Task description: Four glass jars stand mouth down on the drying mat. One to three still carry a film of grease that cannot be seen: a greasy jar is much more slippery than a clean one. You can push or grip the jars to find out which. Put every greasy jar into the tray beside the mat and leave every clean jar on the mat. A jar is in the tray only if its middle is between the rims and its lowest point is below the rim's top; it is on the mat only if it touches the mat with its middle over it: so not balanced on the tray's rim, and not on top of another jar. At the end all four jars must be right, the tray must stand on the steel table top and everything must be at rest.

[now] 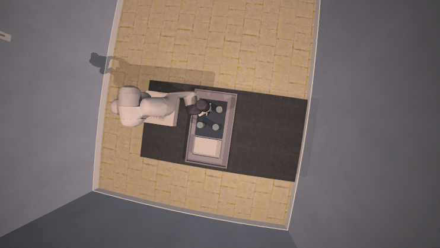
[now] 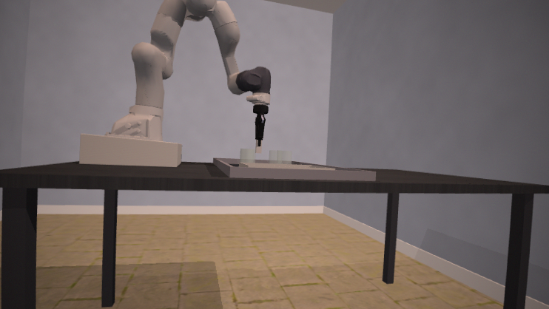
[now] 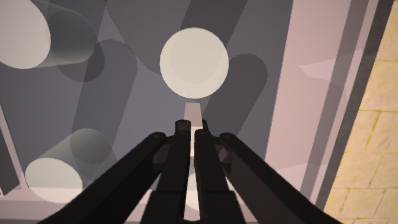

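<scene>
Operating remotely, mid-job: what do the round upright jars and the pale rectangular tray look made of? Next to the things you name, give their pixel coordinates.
Pale green cylindrical jars (image 1: 219, 109) (image 2: 247, 154) (image 3: 194, 63): probably frosted glass, given their see-through sides. Pale beige rectangular tray (image 1: 206, 147): matt, perhaps plastic, as no highlights show.

Dim, brownish light; soft-edged glare nowhere strong; long shadows.
</scene>
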### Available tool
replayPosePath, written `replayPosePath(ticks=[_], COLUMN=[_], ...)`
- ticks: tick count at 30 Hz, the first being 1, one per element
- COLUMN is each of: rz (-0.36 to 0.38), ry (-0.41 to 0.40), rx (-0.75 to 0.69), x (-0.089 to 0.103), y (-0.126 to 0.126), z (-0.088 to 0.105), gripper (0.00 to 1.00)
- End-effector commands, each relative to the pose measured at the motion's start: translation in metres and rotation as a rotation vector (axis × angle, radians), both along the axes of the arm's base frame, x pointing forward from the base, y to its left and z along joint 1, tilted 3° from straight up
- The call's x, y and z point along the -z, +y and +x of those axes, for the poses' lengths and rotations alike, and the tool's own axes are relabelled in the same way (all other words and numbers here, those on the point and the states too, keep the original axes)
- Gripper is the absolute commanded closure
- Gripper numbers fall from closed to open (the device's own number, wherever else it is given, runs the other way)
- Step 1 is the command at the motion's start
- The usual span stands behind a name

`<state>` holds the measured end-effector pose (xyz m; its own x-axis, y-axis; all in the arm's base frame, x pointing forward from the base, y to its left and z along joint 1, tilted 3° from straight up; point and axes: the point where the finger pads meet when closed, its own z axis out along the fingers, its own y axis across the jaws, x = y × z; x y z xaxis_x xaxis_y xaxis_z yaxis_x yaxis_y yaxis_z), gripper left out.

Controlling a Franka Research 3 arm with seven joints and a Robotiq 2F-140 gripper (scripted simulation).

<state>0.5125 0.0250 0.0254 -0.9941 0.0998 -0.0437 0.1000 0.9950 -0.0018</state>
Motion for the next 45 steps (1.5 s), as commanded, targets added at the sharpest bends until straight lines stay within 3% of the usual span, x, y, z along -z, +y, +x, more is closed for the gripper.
replayPosePath(ticks=[1,45], rz=[0.001,0.001], ry=[-0.005,-0.005], rx=[0.006,0.006], x=[-0.0012,-0.001], y=[0.0002,0.0007], z=[0.0008,-0.0043], gripper=[1.0,1.0])
